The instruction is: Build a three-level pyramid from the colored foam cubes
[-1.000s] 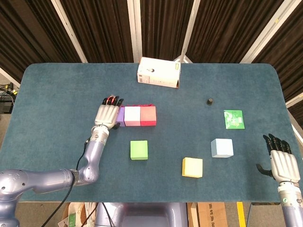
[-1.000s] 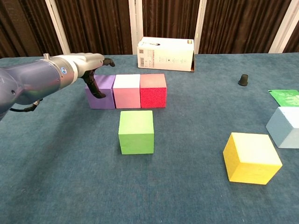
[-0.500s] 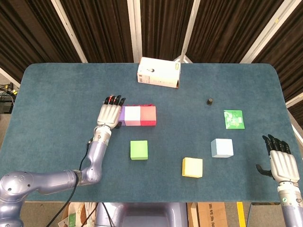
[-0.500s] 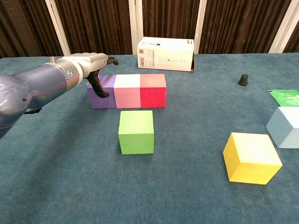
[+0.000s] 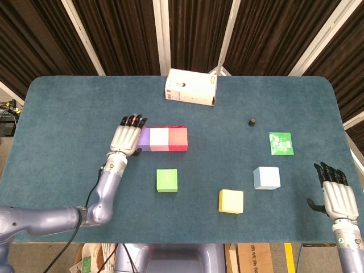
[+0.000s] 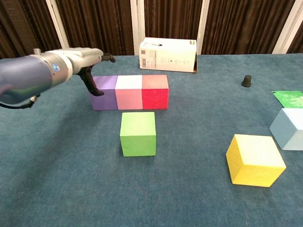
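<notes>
A purple cube (image 6: 103, 92), a pink cube (image 6: 129, 91) and a red cube (image 6: 155, 91) stand touching in a row on the table. In front of them sits a green cube (image 6: 138, 133); a yellow cube (image 6: 254, 160) and a light blue cube (image 6: 289, 128) lie to the right. My left hand (image 6: 84, 60) hovers just left of the purple cube (image 5: 145, 139), fingers extended, holding nothing. My right hand (image 5: 338, 196) rests open near the table's right front corner, away from the light blue cube (image 5: 266, 178).
A white cardboard box (image 5: 190, 87) lies at the back centre. A small black knob (image 5: 251, 121) and a flat green packet (image 5: 281, 143) sit at the right. The blue table (image 5: 68, 114) ends close to my right hand.
My left hand rose slightly and stayed close to the purple cube, which is still partly hidden. The cubes and my right hand stayed almost still.
</notes>
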Available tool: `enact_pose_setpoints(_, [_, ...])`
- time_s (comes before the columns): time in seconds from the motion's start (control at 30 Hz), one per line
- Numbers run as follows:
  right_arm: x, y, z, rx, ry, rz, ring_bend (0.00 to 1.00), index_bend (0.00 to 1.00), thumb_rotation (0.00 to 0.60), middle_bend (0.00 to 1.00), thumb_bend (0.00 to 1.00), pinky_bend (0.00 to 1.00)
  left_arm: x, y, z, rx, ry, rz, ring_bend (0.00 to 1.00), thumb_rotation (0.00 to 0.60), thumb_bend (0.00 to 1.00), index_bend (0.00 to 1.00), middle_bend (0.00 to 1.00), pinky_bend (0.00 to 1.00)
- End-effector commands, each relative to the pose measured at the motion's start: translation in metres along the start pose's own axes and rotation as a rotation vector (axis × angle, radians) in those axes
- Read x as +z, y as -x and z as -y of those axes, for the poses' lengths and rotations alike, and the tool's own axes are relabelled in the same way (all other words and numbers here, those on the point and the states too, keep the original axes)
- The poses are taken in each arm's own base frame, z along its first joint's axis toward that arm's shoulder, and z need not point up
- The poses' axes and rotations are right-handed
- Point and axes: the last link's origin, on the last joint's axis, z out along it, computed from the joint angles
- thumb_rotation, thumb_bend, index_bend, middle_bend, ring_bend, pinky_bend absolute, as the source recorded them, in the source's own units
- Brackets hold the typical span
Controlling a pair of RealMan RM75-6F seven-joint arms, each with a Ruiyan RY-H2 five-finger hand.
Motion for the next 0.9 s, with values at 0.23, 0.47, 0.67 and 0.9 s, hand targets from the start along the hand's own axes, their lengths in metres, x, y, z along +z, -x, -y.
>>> enact_pose_setpoints(0.23, [0.004,0.005,0.002,-0.017,-0.003,0.011,0.00,0.03,0.600,0.02,0.29,0.00,-0.063,-0.051,0.060,-0.165,0.040,-0.069,0.00,0.600,0.35,0.04,0.00,0.00])
enact_pose_setpoints(0.47, [0.008,0.003,0.004,-0.019,-0.012,-0.043,0.00,0.03,0.600,0.02,0.29,0.00,-0.124,-0.082,0.112,-0.162,0.053,-0.155,0.00,0.600,0.35,0.06,0.00,0.00])
enact_pose_setpoints(0.67, [0.011,-0.007,0.013,-0.032,-0.094,-0.075,0.00,0.03,0.600,0.02,0.29,0.00,-0.188,-0.094,0.165,-0.185,0.039,-0.313,0.00,0.600,0.35,0.06,0.00,0.00])
enact_pose_setpoints(0.9, [0.011,-0.027,0.026,-0.128,-0.120,0.028,0.00,0.03,0.600,0.02,0.29,0.00,-0.237,-0.075,0.209,-0.136,0.012,-0.368,0.00,0.600,0.30,0.06,0.00,0.00])
